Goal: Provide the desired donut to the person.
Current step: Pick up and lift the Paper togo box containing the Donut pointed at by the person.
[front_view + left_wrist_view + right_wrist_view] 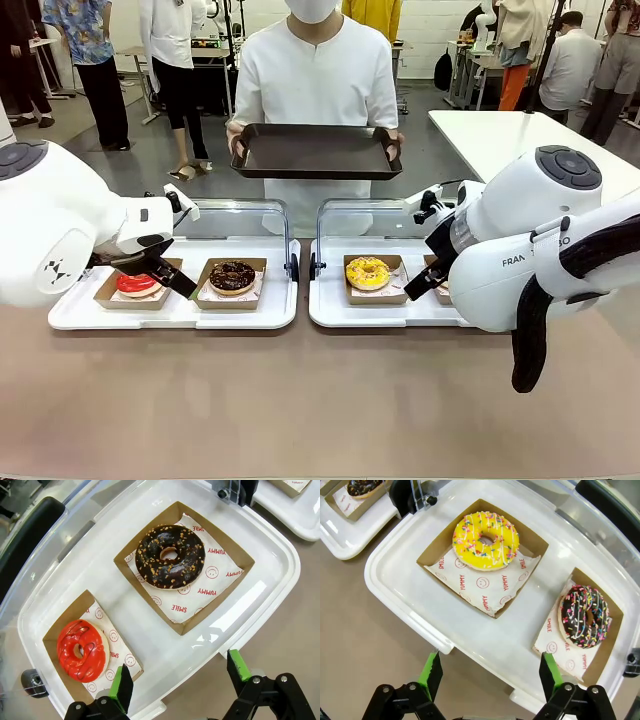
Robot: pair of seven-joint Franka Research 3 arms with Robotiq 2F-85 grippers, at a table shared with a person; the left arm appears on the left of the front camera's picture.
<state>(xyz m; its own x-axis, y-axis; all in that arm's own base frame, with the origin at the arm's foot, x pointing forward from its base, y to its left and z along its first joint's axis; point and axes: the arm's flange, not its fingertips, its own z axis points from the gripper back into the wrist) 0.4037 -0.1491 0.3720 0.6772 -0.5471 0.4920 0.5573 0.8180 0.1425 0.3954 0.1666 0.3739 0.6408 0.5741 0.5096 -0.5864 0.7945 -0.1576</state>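
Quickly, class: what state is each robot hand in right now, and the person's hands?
Left hand: open, holding nothing.
Right hand: open, holding nothing.
Person's hands: gripping the black tray.

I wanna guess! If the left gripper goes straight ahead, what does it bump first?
The left gripper would probably hit the clear cover at the back of the white tray first; depth is unclear.

Red print on paper liners, part of a brand name on an arm.
The paper liner (220, 575) under the nut-topped chocolate donut (170, 556) is showing "YUMMY" and "SMILE" from 3 to 6 o'clock of it; the second liner (485, 587), under the yellow donut (486, 540), is carrying both at 6 o'clock; the right arm (520, 250) is displaying "FRAN".
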